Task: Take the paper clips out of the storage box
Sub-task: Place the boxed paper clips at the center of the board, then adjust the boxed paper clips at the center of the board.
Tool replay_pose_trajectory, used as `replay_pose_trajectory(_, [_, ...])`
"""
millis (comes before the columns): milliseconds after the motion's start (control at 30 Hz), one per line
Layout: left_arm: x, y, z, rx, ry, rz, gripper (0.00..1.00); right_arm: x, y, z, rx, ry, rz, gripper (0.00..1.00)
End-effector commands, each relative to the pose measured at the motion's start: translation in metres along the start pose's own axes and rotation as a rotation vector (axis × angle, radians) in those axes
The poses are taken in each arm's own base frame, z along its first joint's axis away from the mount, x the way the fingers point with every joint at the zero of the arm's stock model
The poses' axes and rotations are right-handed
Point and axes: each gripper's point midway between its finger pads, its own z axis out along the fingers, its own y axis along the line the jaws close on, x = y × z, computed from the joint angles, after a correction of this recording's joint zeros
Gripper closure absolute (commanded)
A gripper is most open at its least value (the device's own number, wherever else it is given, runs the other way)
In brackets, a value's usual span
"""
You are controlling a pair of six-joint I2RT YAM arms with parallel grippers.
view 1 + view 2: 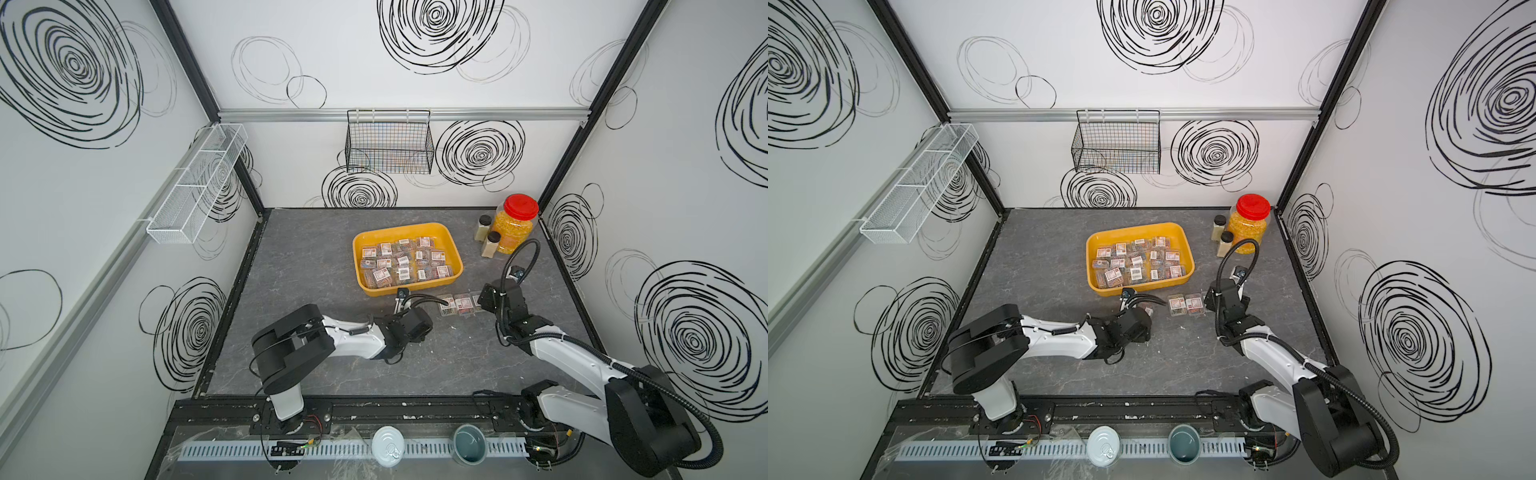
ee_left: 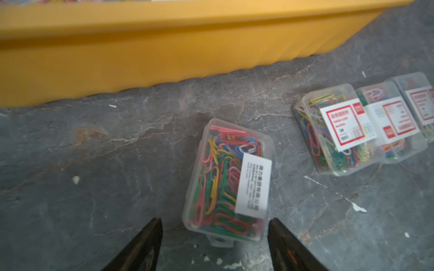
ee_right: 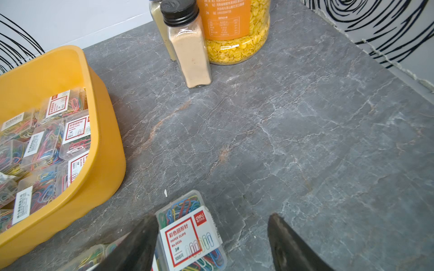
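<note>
- Placement, I'd judge, is the step in hand: the left claw (image 2: 215,219) hangs spread over a case (image 2: 225,180) lying flat on the surface (image 2: 94,176). There's a gap on either side, so nothing is gripped.
- The box (image 1: 411,286) sits at the centre of both top views, well stocked with cases (image 1: 405,262). A row (image 1: 457,304) of three lies just below it, right of centre, out on the surface.
- The right claw (image 3: 212,215) is spread too, low over the row's end case (image 3: 190,237). One finger (image 3: 141,241) overlaps its edge and the other stands well apart, so no grip there either.
- To do this well, lift the left claw straight up before swinging away, so no finger drags the case askew.
- That case lies skewed to the row's line and apart from it. That looks fine to me, since it is out of the box.
- For the next pick, come down on a top-lying case by the box's near wall, pinching across its short width and clear of its neighbours.
- The risk is that these cases look packed and slick, so a shallow pinch may slip or lift two.
- Sending one arm into the box at a time should keep the claws from crowding.
</note>
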Motion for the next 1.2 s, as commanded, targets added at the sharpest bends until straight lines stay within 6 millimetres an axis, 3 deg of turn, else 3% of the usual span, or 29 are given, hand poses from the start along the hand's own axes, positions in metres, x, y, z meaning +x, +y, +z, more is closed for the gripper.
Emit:
replay_pose_trajectory(0, [-0.013, -0.025, -0.001, 0.148, -0.041, -0.054, 0.26, -0.003, -0.001, -0.001, 0.019, -0.014, -0.01, 0.24])
replay_pose_trajectory(200, [-0.013, -0.038, 0.006, 0.236, -0.033, -0.067, 0.27, -0.003, 0.0, -0.001, 0.017, -0.016, -0.013, 0.24])
replay_pose_trajectory(367, [-0.015, -0.057, 0.0, 0.264, -0.052, -0.021, 0.26, -0.003, 0.002, 0.0, 0.019, -0.01, -0.021, 0.24])
replay_pose_trajectory(600, [-0.012, -0.053, -0.005, 0.231, -0.044, -0.04, 0.24, -0.003, 0.002, -0.002, 0.021, -0.022, -0.02, 0.23])
replay_pose_trajectory(800, [-0.005, -0.071, -0.019, 0.281, -0.053, -0.02, 0.22, -0.004, 0.003, 0.0, 0.024, -0.018, -0.023, 0.23])
replay_pose_trajectory(1167, [0.008, -0.091, -0.004, 0.332, -0.014, -0.001, 0.22, -0.004, 0.002, -0.004, 0.023, -0.028, -0.025, 0.22])
